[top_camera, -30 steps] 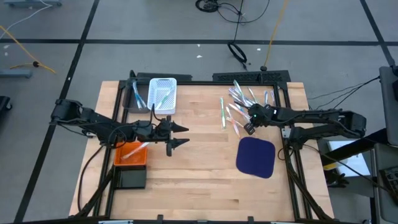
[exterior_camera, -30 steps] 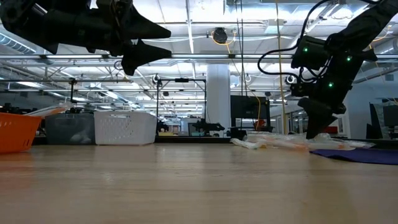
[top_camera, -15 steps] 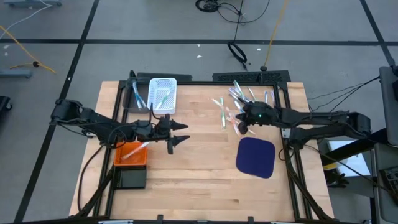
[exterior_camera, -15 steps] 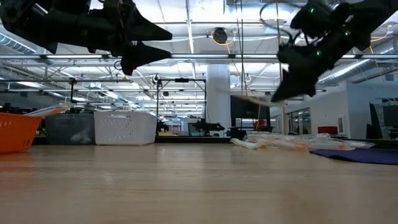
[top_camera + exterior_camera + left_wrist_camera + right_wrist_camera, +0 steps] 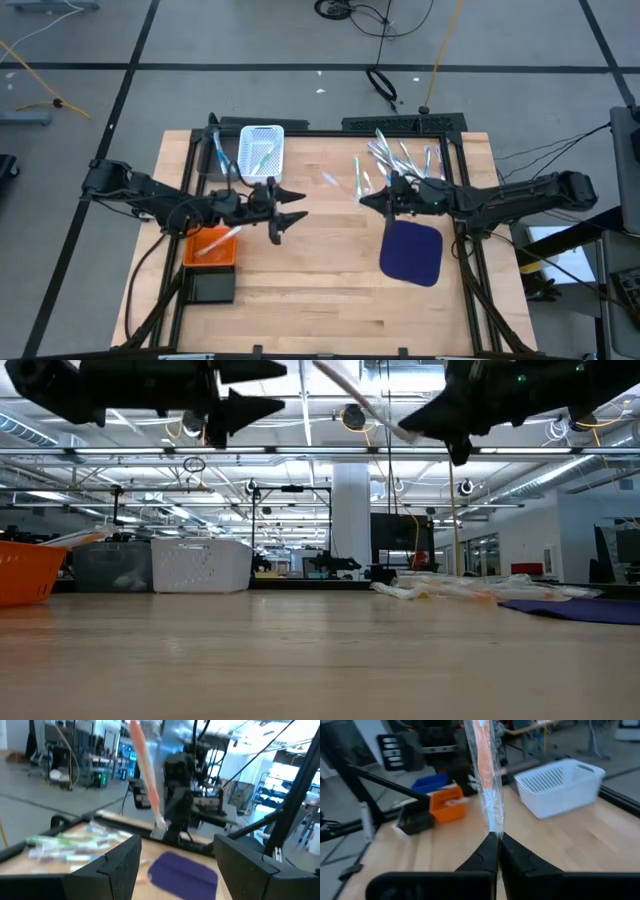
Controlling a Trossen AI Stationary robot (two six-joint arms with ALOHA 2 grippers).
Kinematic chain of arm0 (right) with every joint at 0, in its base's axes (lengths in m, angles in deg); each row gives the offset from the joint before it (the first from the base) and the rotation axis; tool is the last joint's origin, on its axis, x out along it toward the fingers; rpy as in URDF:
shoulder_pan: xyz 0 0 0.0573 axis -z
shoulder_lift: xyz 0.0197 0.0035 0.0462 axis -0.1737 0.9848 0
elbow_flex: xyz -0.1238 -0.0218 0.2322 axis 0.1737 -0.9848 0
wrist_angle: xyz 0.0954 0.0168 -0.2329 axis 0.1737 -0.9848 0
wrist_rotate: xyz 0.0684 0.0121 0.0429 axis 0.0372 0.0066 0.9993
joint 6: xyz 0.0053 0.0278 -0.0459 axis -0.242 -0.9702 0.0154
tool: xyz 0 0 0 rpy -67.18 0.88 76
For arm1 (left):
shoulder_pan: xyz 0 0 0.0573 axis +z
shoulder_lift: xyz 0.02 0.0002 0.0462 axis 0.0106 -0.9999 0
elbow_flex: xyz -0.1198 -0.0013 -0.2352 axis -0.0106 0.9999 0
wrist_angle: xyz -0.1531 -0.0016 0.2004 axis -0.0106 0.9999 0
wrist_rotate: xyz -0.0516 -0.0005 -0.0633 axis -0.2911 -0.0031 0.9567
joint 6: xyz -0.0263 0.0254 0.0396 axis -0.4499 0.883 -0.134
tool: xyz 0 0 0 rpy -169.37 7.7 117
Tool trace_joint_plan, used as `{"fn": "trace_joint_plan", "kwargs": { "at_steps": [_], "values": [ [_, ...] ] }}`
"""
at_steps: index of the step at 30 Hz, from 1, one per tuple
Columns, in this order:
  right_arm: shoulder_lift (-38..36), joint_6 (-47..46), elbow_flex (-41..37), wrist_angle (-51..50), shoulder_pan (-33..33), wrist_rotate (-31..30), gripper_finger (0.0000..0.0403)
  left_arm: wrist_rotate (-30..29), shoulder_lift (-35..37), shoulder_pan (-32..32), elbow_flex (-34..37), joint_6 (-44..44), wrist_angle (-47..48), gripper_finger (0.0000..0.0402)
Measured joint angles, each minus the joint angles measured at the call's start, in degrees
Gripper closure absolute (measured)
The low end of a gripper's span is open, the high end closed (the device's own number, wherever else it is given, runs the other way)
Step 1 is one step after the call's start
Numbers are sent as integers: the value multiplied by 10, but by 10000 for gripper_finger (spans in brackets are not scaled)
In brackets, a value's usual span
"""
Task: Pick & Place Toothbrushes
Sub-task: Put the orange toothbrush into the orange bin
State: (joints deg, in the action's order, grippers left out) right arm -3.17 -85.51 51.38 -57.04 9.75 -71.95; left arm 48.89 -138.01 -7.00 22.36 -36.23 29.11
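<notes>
The right pincer (image 5: 366,200) hung above the middle of the worktop (image 5: 330,290), its fingers pinched tight on one end of a wrapped orange-pink toothbrush (image 5: 485,775), which stuck out from the tips toward the left arm. In the low view that toothbrush (image 5: 355,398) showed high in the air as a pale slanted stick, well clear of the wood. The left pincer (image 5: 296,220) hovered just beside the white basket (image 5: 262,150) and faced the right one, its jaws spread wide with nothing between them. The rest of the toothbrushes (image 5: 395,155) lay in a loose heap at the far right part of the worktop, behind the dark blue mat (image 5: 412,252). One more lay inside the white basket, and one rested in the orange bin (image 5: 210,250) by the left arm.
</notes>
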Motion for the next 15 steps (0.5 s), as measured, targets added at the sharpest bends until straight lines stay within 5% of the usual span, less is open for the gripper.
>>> {"fn": "trace_joint_plan", "kwargs": {
  "at_steps": [15],
  "values": [
    [56,37,0,90,-67,-46,403,1,-121,0,-142,81,1,149]
  ]
}}
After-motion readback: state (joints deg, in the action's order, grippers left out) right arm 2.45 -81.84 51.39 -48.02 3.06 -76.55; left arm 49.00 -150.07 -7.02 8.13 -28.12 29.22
